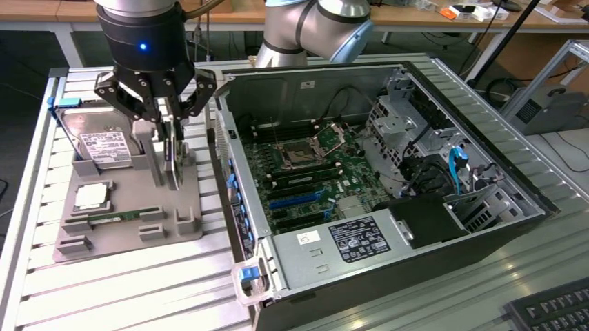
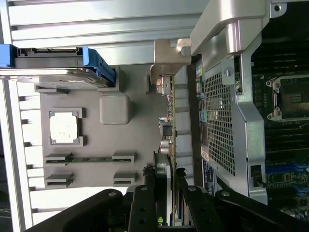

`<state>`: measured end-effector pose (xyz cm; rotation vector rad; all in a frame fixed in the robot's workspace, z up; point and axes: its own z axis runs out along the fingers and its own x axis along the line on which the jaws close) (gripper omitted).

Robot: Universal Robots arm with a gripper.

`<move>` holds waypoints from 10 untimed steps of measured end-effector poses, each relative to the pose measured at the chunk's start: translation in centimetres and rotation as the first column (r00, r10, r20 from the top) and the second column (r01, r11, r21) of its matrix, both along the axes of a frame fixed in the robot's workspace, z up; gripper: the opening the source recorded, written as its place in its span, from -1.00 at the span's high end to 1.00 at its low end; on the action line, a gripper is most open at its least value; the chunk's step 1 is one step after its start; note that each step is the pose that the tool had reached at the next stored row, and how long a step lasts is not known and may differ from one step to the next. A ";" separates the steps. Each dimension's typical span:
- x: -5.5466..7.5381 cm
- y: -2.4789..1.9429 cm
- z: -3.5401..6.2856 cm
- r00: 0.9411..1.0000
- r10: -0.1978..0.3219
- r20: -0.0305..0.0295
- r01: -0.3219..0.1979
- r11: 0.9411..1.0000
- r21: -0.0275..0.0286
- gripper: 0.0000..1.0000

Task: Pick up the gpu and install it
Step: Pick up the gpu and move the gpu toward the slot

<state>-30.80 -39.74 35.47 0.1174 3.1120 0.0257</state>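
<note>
A: How do the fingers (image 2: 144, 205) stand?

B: They are closed on the gpu (image 1: 174, 164). The gripper (image 1: 168, 157) pinches the card with one finger on each flat side. The board stands upright, and the wrist view looks along its edge towards its silvery bracket (image 2: 167, 60).

A: Where is the card, then?

B: It is over the grey tray (image 1: 120, 240), along the side nearest the computer case (image 1: 294, 86) and just beside the case wall. Whether its lower edge is clear of the tray cannot be told.

A: What else is on the tray, counted?

B: Three things. There is one hard drive (image 1: 101, 141) with a white label at the back, one square processor (image 1: 90, 196) in its pocket, and one narrow green memory stick (image 1: 115, 217) nearer the front.

A: And the surface under it all?

B: It is a table (image 1: 129, 300) of ribbed aluminium slats. The tray sits towards the exterior view's left and the case towards its right. The case lies on its side with the side panel off. Inside are one motherboard (image 1: 304, 183), its processor socket (image 1: 299, 150) with the latch up, and one labelled power supply (image 1: 354, 241).

A: And the room?

B: It is a workshop. Wooden-topped benches (image 1: 414, 17) stand behind the table, and one keyboard (image 1: 552, 310) shows at the near corner. The arm (image 1: 318, 27) rises behind the case.
</note>
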 end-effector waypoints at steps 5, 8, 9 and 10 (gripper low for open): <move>0.0 0.00 0.22 1.000 0.000 0.000 0.000 1.000 0.000 0.47; 0.0 0.00 0.36 1.000 0.000 0.000 0.000 1.000 0.000 0.47; 0.0 0.00 0.38 1.000 0.000 0.000 0.000 1.000 0.000 0.47; 0.0 0.00 0.42 1.000 0.000 0.000 0.000 1.000 0.000 0.47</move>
